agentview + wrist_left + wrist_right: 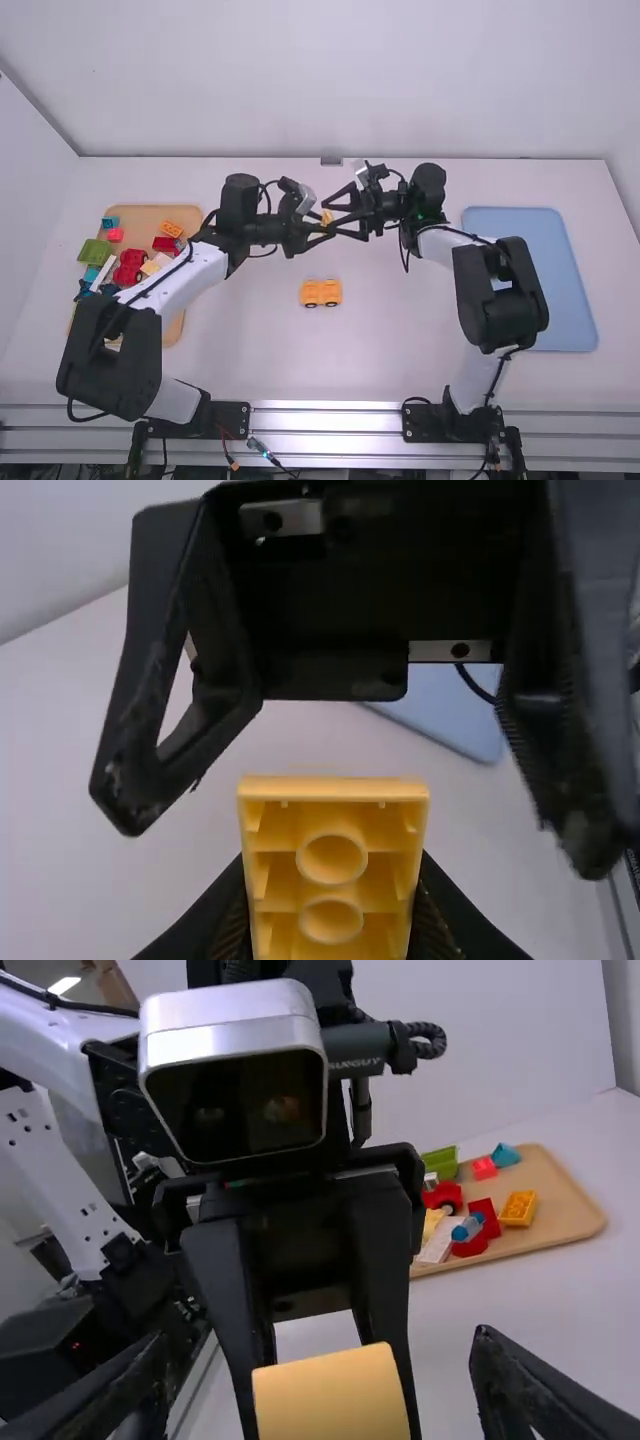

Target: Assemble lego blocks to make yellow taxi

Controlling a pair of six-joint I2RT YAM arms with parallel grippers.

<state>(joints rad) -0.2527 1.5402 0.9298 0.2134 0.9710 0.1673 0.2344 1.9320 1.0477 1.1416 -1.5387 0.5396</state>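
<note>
In the high view, my left gripper (322, 229) and my right gripper (345, 217) meet above the back middle of the table, with a small yellow block (326, 217) between them. My left gripper (331, 920) is shut on that yellow block (333, 875), whose hollow underside with round tubes faces the left wrist camera. Its smooth face (332, 1398) is turned to the right wrist camera. The right gripper (325, 1390) stands open, its fingers apart on either side of the block. A yellow car body (321, 292) with dark wheels rests on the table's middle.
At the left, a tan tray (174, 325) holds several coloured blocks, among them a red car (442, 1197), a green block (95, 252) and an orange brick (519, 1208). A blue tray (560, 300) lies at the right, partly behind the right arm.
</note>
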